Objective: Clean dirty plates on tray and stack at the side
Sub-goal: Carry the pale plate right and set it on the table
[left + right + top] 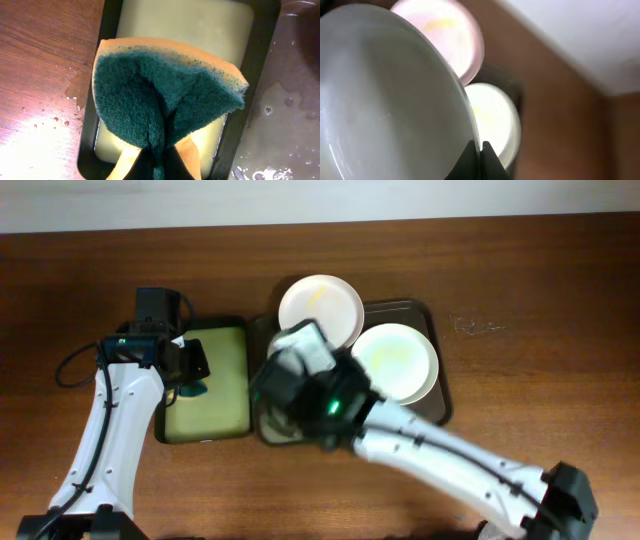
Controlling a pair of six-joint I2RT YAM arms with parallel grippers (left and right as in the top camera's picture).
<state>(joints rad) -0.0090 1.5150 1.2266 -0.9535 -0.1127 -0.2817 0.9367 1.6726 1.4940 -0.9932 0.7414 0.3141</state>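
My right gripper (480, 146) is shut on the rim of a white plate (385, 100) and holds it tilted over the left part of the dark brown tray (437, 320). In the overhead view my right arm mostly hides that plate. A second plate (320, 308) with a faint yellow smear lies at the tray's far edge. A third plate (395, 362) lies on the tray's right part. Both also show in the right wrist view, the second (447, 37) and the third (492, 122). My left gripper (157, 150) is shut on a green and orange sponge (165, 95) over the small tray.
The small dark tray with a pale yellow-green inside (212, 410) stands just left of the brown tray. Water drops lie on the wooden table (45, 75) beside it. My right arm (450, 455) crosses the table from the front right.
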